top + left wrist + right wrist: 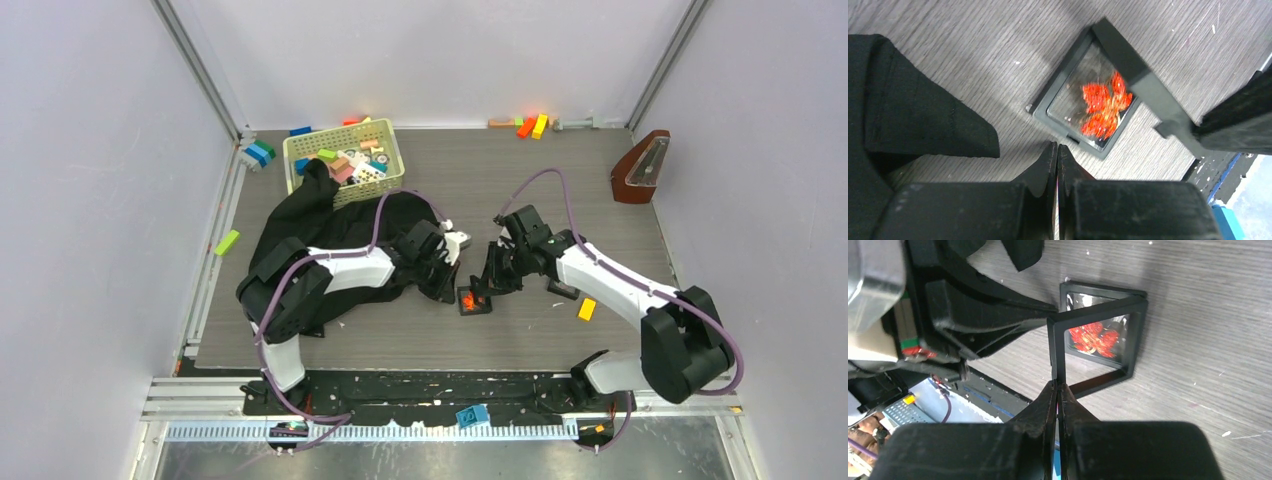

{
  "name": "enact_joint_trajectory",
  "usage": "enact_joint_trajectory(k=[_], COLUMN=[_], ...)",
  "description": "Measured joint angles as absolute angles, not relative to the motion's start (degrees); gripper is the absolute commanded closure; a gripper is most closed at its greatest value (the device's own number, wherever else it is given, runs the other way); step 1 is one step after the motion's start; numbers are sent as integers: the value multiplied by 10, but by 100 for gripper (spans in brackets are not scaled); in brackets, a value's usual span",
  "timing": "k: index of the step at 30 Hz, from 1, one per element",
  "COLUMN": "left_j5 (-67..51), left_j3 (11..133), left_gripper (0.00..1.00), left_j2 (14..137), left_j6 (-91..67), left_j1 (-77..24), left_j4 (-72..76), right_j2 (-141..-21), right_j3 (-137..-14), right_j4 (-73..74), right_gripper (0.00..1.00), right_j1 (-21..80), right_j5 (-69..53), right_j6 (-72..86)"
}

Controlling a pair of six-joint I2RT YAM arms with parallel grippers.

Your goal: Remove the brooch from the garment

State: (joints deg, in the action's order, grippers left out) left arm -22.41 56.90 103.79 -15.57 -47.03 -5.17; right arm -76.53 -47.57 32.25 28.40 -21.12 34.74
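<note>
The orange-red brooch (468, 297) lies inside a small square black case (1044, 111) on the table, apart from the garment; it also shows in the left wrist view (1105, 107) and the right wrist view (1093, 339). The black garment (330, 225) lies heaped to the left, its edge in the left wrist view (908, 110). My right gripper (1057, 385) is shut on the edge of the case's open lid frame (1056, 345), holding it raised over the brooch. My left gripper (1057, 147) is shut and empty, its tips just beside the case's near corner.
A pale green basket (390, 150) of toy blocks stands behind the garment. A brown metronome (640, 165) is at the back right. An orange block (587, 309) lies near my right arm, a green block (227, 242) at the left edge, several blocks along the back wall.
</note>
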Motion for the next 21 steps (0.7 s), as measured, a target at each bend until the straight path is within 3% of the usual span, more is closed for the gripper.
enact_joint_trajectory(k=[13, 21], left_j5=[-216, -112], left_j3=[552, 453], left_gripper=[98, 96], left_j2=[1022, 874], left_j6=[-166, -179], left_j1=[-469, -422], left_j4=[-46, -39], right_j2=[-831, -801], right_j3=[-474, -474], right_j4=[300, 304], right_gripper=[83, 75], right_j1=[343, 433], right_j5=[-166, -114], right_j6=[362, 370])
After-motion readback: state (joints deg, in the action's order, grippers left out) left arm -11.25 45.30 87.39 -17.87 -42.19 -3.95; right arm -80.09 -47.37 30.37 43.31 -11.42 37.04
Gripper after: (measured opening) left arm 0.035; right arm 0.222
